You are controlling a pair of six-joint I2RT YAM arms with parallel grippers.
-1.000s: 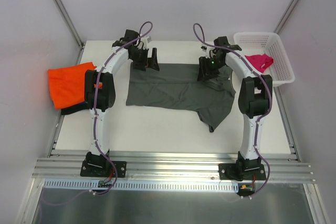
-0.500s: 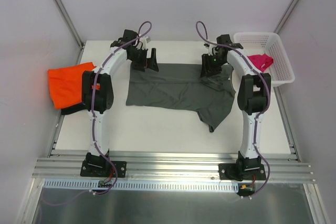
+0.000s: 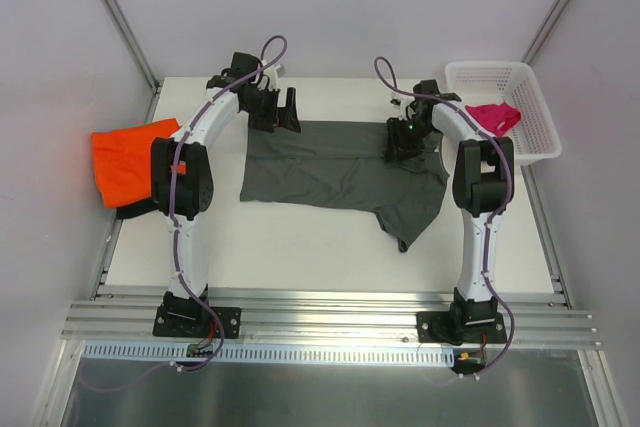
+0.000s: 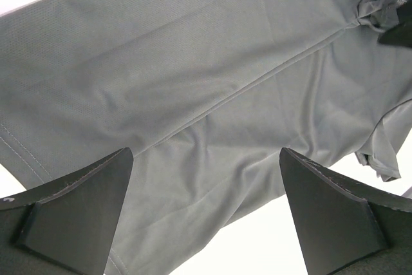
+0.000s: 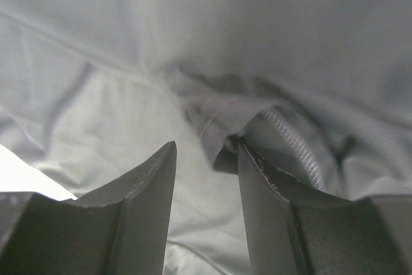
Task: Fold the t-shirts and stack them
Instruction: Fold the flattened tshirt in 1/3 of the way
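Observation:
A dark grey t-shirt (image 3: 330, 172) lies spread on the table, with a sleeve hanging toward the front right. My left gripper (image 3: 290, 112) is open over its back left edge; in the left wrist view (image 4: 206, 152) the jaws stand wide apart above the cloth (image 4: 193, 62) with nothing between them. My right gripper (image 3: 402, 140) is at the back right of the shirt. In the right wrist view (image 5: 206, 147) its jaws are narrowly apart, one finger tucked against a fold beside the ribbed collar (image 5: 290, 136). An orange shirt (image 3: 125, 159) lies on a dark one (image 3: 140, 209) at the left. A magenta shirt (image 3: 492, 117) lies in the basket.
The white lattice basket (image 3: 540, 117) stands at the back right corner. The folded orange and dark shirts overhang the table's left edge. Grey walls close in the back and sides. Bare white table (image 3: 320, 247) lies in front of the grey shirt.
My right gripper has shifted a little to the right and settled lower onto the shirt near the collar. My left gripper has risen slightly. The shirt lies much as before.

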